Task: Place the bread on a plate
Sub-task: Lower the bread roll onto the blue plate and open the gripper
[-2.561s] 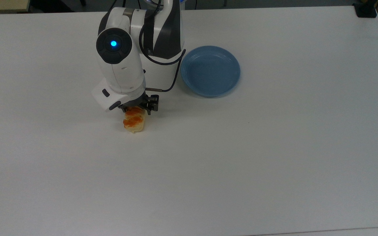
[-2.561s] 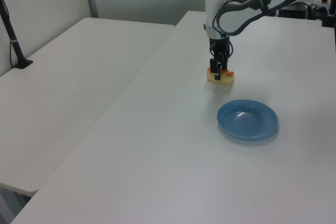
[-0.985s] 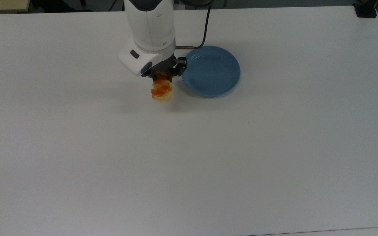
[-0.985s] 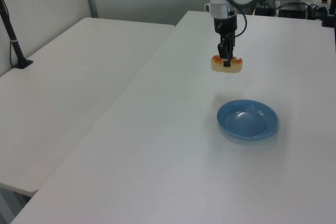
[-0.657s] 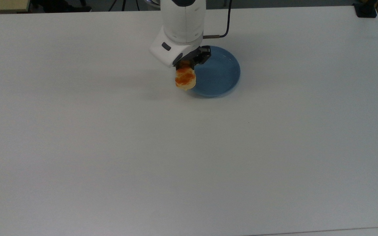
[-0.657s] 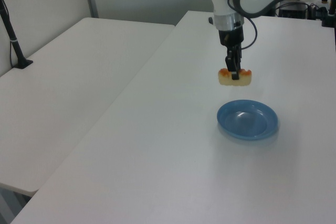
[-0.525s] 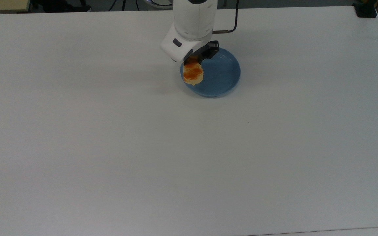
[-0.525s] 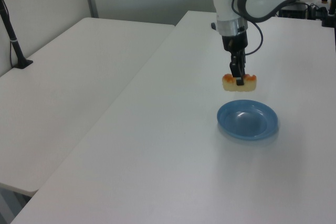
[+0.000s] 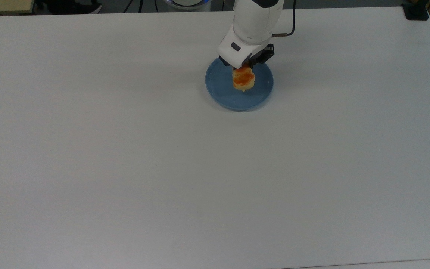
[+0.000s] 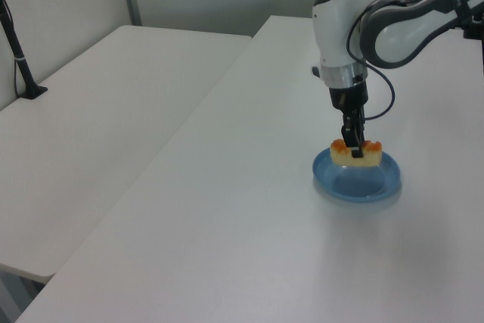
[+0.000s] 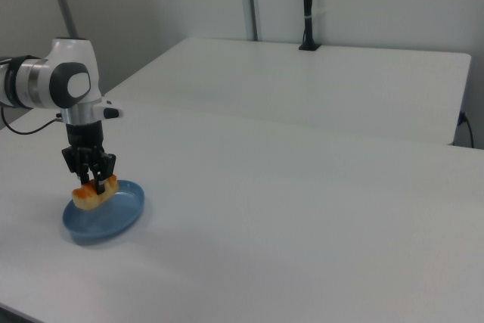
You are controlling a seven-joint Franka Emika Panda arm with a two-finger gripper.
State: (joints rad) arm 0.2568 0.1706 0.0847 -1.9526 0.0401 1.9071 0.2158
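A broad white table point(image 9: 125, 168) carries one blue plate point(image 9: 220, 91), sitting nearer the far edge than the near.

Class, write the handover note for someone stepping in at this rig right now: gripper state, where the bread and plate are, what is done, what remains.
Gripper: shut on the bread, pointing straight down.
Bread: held over the middle of the plate, a few centimetres above its surface; not touching it.
Plate: flat on the white table, nothing else in it.
Done: bread picked up and carried over the plate.
Left: lower if needed, open the fingers, lift the arm clear.
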